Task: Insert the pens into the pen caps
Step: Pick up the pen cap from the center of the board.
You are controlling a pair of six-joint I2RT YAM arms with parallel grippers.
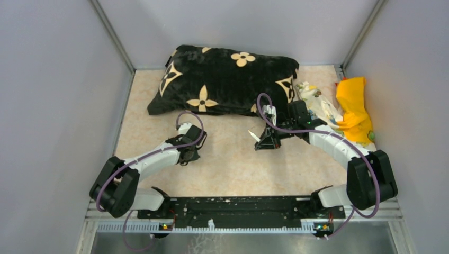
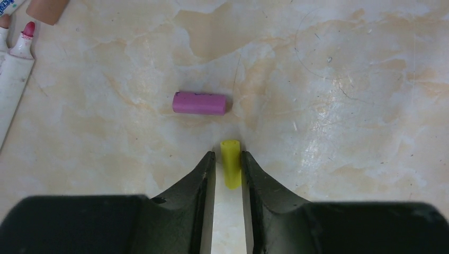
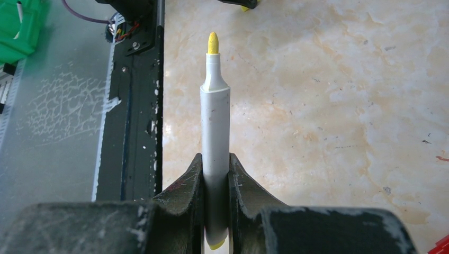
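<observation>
Lower centre: my right gripper (image 3: 215, 157) clamps the stiff yellow pen (image 3: 215, 116) mid-barrel; left gripper (image 2: 229, 154) flanks the likely slippery yellow cap (image 2: 230, 148), grip unclear.

You are looking at a robotics lab test cell, not a home or an office. Plain grey partition walls (image 1: 53, 79) on aluminium posts (image 1: 114, 34) box in the marble-patterned tabletop (image 1: 227, 164) at 9, 12 and 3 o'clock. At 6 o'clock a black mounting rail (image 1: 238, 203) carries the left arm (image 1: 153, 156) and right arm (image 1: 339, 143), with a purple cable (image 1: 267, 114) left exposed. A flowered black cushion (image 1: 222, 79) lies at 12 o'clock and a yellow cloth (image 1: 355, 106) at 2. Your right wrist camera catches a green plastic bin (image 3: 18, 26) beyond the rail.
</observation>
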